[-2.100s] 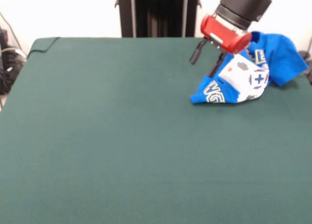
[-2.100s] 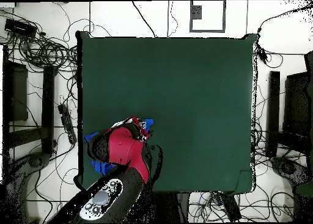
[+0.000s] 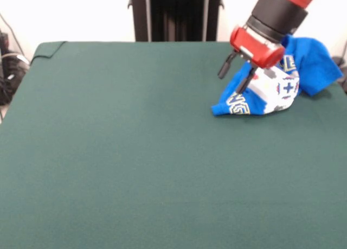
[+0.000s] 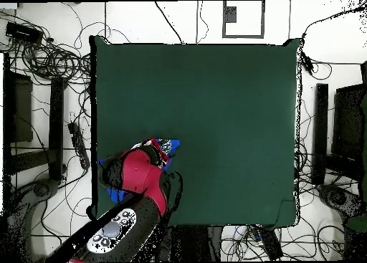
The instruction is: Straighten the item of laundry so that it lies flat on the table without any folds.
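Note:
The blue T-shirt [image 3: 274, 86] lies bunched in a heap near the far right corner of the green table [image 3: 135, 151], with its white controller print and yellow lettering facing the front. One blue part spreads to the right behind the heap. My gripper [image 3: 234, 75] hangs at the heap's left edge, open and holding nothing. One black finger [image 3: 223, 66] is over bare table and the other is against the shirt's left slope. In the overhead view the red arm [image 4: 140, 174] covers most of the shirt; blue cloth [image 4: 115, 193] shows beside it on the table [image 4: 229, 117].
The black pedestal [image 3: 173, 13] stands behind the table's far edge. The shirt lies close to the table's right edge in the front view. Cables [image 4: 50, 59] and dark equipment [image 4: 351, 124] lie on the floor around the table.
My gripper has moved a little to the right and down, closer onto the shirt's left edge. The shirt keeps the same shape and place.

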